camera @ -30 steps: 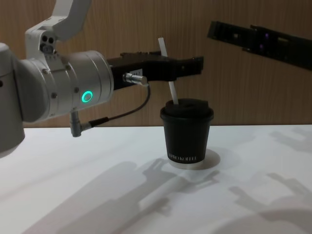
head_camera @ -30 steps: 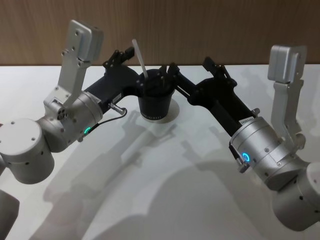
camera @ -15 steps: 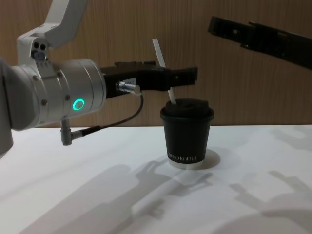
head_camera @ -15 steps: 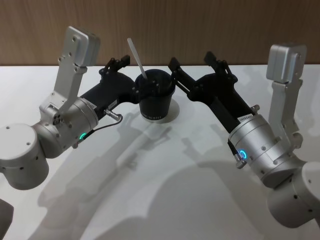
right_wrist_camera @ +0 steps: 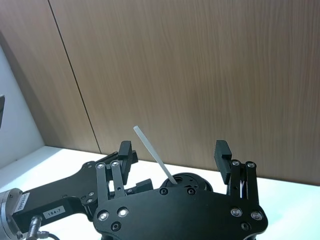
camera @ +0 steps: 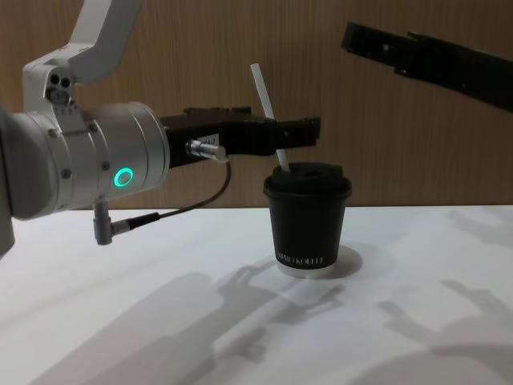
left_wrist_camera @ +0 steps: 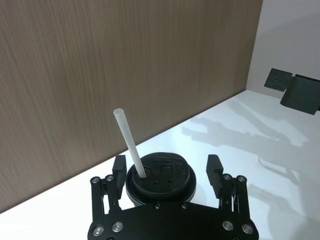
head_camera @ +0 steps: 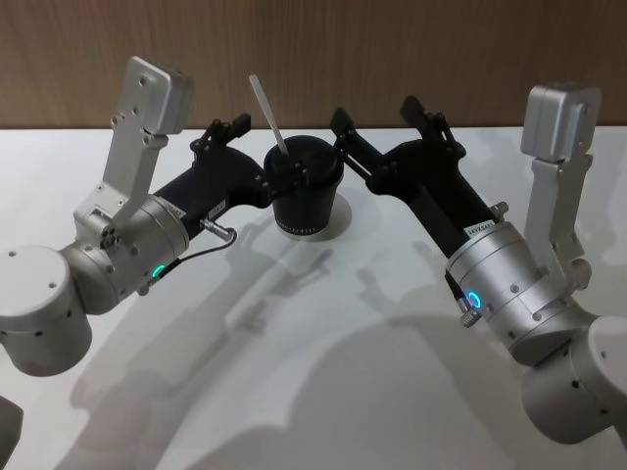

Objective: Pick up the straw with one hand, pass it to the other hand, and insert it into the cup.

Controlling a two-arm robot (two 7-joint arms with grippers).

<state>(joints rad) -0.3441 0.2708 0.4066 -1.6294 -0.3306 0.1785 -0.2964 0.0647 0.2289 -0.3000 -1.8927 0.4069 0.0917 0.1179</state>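
I judge the task essentially done: the straw (head_camera: 267,116) stands in the cup (head_camera: 306,201) lid, leaning toward eleven o'clock. My left gripper (left_wrist_camera: 167,172) is spread wide around the cup, gripping nothing; my right gripper (right_wrist_camera: 174,155) is likewise released, at the cup's two o'clock. Only retreat remains.

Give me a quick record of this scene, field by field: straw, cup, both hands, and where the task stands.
straw: white straw stands tilted in the lid's hole, free of both hands
cup: black lidded coffee cup upright on the white table
left hand: left hand open, fingers either side of the lid, touching nothing
right hand: right hand open, beside the cup
task state: straw is inserted
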